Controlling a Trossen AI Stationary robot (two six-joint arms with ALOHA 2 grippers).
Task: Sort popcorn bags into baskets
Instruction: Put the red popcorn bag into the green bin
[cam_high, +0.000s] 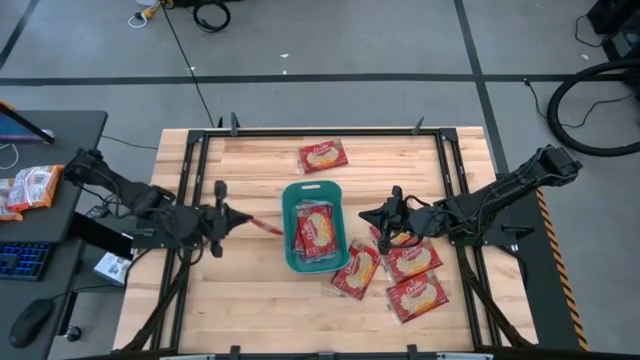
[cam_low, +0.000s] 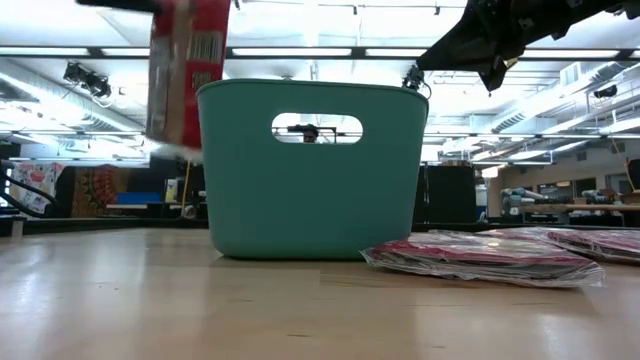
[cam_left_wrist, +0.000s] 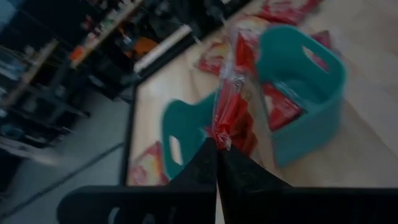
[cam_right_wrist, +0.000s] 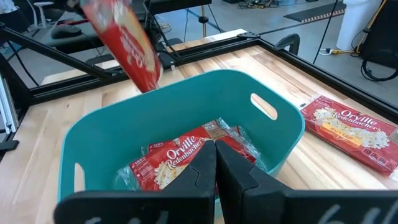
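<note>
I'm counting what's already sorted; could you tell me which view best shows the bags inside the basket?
The right wrist view: it looks into the basket at the bags. The high view shows them small, the left wrist view blurred, the low view only the wall.

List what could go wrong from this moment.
1. The left gripper pinches the carried popcorn bag by one edge only; hanging beside the teal basket, not over it, it may slip out and land on the table.
2. The right gripper is close to the basket's other side, so the two arms could crowd each other over it.
</note>
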